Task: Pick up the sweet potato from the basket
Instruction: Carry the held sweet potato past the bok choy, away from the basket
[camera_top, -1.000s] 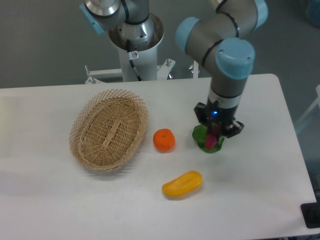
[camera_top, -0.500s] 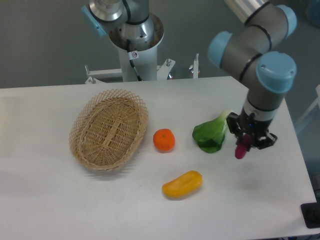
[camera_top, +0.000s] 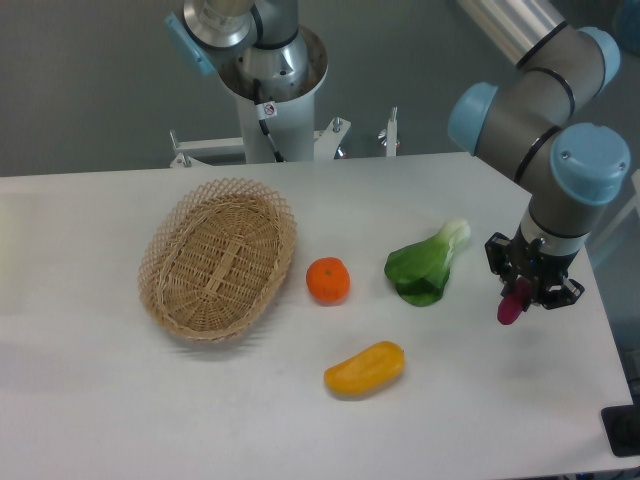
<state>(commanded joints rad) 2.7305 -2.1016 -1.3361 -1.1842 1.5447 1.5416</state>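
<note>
Stretching across most of the view is a white table (camera_top: 150, 420) with rounded corners, set against a dull grey floor and wall. The arm's white pedestal (camera_top: 272, 110) stands behind the table's far edge, with small metal brackets at its foot. Taking the orange (camera_top: 328, 280) as the landmark: the basket (camera_top: 218, 260) sits just to its left, apart from it; a leafy green vegetable (camera_top: 428, 265) lies to its right; a yellow-orange oblong fruit (camera_top: 365, 368) lies nearer the camera and a little right. Far to the orange's right, near the table's right edge, the gripper (camera_top: 517, 298) points downward with its fingers pinching the sweet potato (camera_top: 514, 301), which hangs tilted above the tabletop, well apart from the basket. Only the tuber's lower end shows (the rest is tucked between the dark fingers). The arm's upper links run out of frame at the top right. A dark object at the lower right corner is cut off and too partial to identify.
</note>
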